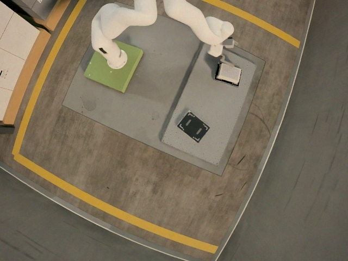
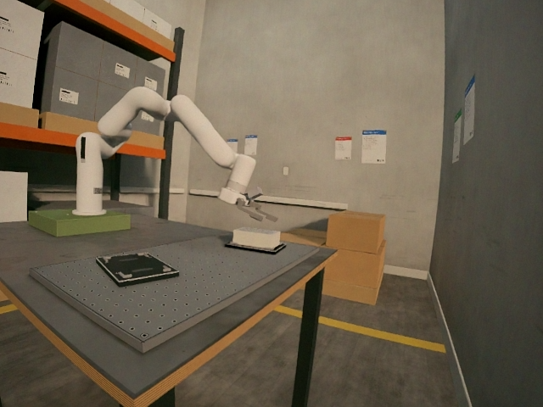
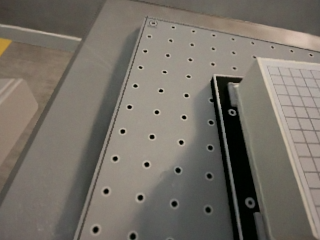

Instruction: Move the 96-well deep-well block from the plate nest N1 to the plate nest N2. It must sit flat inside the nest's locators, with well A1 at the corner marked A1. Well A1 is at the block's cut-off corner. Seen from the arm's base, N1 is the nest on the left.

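Block [image 1: 229, 73] [image 2: 256, 238] [image 3: 267, 145]: in N1 [image 1: 224, 82] [image 2: 252, 248] [image 3: 234, 150], seating perhaps flat
N2 [image 1: 193, 126] [image 2: 137, 268]: bare
Gripper [image 1: 232, 53] [image 2: 265, 217]: fingers spread, above the block, apart from it

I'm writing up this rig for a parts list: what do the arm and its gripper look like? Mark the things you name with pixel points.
The arm [image 1: 184, 12] [image 2: 201, 131] is smooth white with rounded links and a small black rectangle near its base. The gripper [image 1: 229, 63] [image 2: 265, 219] has slim, angular grey fingers on a white body. No cables show.
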`<state>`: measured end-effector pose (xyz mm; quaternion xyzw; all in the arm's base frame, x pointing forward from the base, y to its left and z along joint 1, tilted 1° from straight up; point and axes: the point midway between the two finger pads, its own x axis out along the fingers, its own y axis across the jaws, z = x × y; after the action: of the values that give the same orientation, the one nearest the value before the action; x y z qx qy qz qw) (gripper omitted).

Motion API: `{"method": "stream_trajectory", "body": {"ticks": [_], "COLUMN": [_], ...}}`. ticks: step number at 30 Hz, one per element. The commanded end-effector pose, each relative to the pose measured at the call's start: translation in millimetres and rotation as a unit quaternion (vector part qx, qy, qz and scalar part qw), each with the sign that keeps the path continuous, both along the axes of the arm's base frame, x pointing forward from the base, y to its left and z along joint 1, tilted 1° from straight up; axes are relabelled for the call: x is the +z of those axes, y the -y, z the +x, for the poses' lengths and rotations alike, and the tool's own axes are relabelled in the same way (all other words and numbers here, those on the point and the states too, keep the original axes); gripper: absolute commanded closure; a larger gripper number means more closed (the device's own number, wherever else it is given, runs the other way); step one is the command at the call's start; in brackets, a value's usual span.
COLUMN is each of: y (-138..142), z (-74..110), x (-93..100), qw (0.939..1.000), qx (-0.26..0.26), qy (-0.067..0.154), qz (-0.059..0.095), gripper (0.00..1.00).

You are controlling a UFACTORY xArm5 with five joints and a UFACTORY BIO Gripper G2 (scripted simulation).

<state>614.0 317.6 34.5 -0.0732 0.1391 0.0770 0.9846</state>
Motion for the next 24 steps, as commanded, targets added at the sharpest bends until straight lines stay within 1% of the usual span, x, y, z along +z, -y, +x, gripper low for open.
{"method": "stream_trajectory", "body": {"ticks": [1,17,18,24], "y": [-1,-1,-1,-1], "z": [1.2,1.2,1.2,1.3], "x": [2.5,2.5,7.4,37.5], "qw": [1.0000,1.0000,1.0000,1.0000], "qx": [0.000,0.000,0.000,0.000], "qy": [0.002,0.002,0.002,0.002], "qz": [0.001,0.001,0.001,0.001], "gripper": [0.00,0.00,0.63,0.63]}}
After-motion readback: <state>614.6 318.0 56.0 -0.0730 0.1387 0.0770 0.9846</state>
